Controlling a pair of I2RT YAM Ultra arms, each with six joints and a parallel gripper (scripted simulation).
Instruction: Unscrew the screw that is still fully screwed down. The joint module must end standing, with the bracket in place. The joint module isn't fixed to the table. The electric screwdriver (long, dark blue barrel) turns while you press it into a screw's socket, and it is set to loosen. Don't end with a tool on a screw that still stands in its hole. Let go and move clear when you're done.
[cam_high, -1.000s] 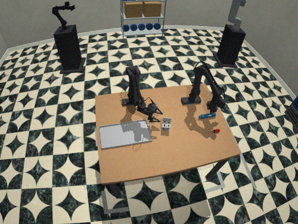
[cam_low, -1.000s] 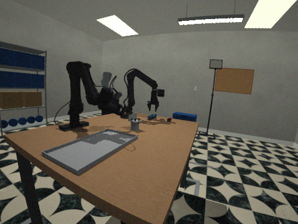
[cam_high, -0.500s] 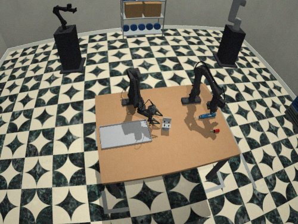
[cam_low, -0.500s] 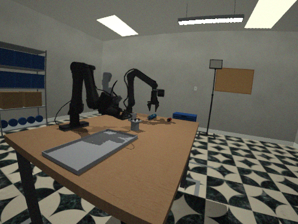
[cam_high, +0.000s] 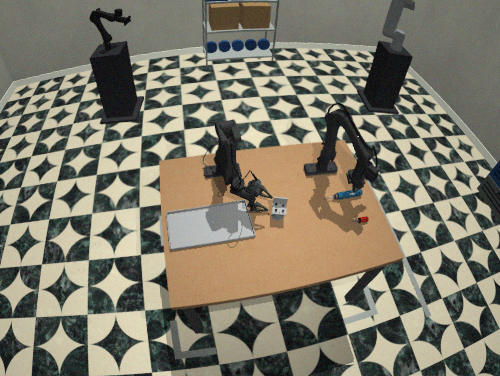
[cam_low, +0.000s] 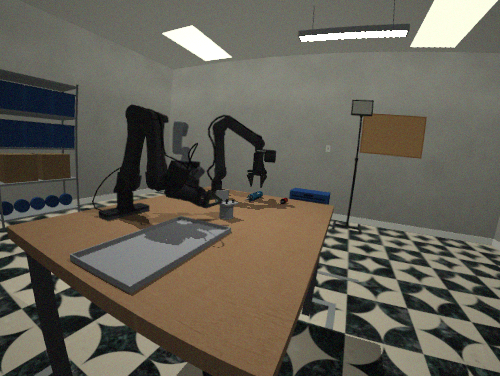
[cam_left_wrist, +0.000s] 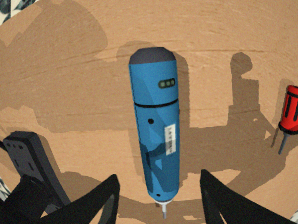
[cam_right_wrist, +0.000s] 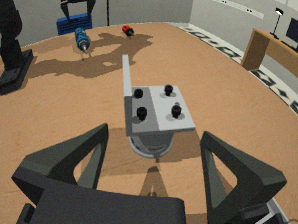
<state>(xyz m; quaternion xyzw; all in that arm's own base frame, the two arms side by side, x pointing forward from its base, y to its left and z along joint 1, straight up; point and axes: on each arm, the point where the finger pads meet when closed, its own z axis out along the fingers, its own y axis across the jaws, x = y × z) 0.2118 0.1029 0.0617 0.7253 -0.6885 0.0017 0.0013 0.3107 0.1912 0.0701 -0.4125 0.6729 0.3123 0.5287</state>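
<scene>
The joint module (cam_low: 226, 211) (cam_right_wrist: 145, 148) stands upright on the table. The light grey L-shaped bracket (cam_high: 279, 201) (cam_right_wrist: 171, 123) sits on its top, with an upright plate at one side. Several black screws (cam_right_wrist: 142, 113) stand in the bracket; which one is fully down is hard to tell. My right gripper (cam_high: 270, 205) (cam_right_wrist: 155, 133) is open, with its fingers to either side just short of the module. The blue electric screwdriver (cam_high: 348, 194) (cam_low: 255, 196) (cam_left_wrist: 157, 125) (cam_right_wrist: 81, 40) lies on the table. My left gripper (cam_high: 356, 189) (cam_low: 257, 186) (cam_left_wrist: 158, 179) is open above its barrel.
A red screwdriver (cam_high: 363, 219) (cam_low: 284, 201) (cam_left_wrist: 291, 112) (cam_right_wrist: 128, 31) lies near the electric one. A shallow grey tray (cam_high: 190, 232) (cam_low: 125, 260) lies on the other side of the module, beside the right arm.
</scene>
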